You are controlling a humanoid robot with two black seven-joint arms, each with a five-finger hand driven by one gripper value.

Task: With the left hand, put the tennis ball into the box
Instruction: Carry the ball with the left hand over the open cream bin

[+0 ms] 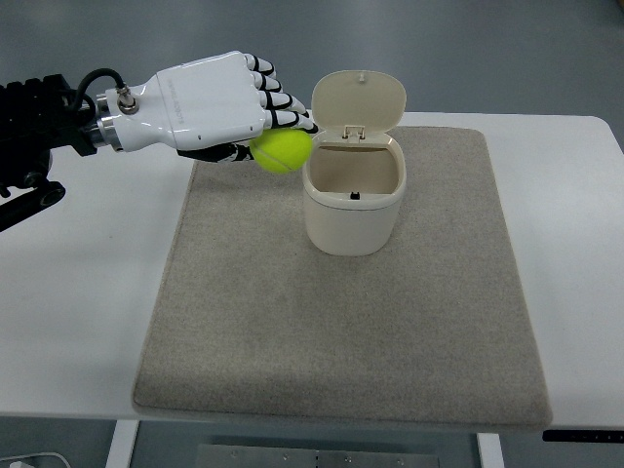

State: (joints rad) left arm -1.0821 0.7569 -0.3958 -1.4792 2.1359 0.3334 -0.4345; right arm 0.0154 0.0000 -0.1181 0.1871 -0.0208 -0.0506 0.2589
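My left hand (263, 122), white with black joints, reaches in from the left edge and is shut on a yellow-green tennis ball (282, 151). The ball hangs in the air just left of the rim of a cream box (353, 210), which stands upright on the mat with its hinged lid (358, 100) swung open at the back. The box's inside looks empty apart from a small dark latch at the front rim. The right hand does not show.
A grey-beige mat (341, 322) covers the middle of the white table (78, 312). The table's front edge runs along the bottom, with floor beyond the far edge at the top.
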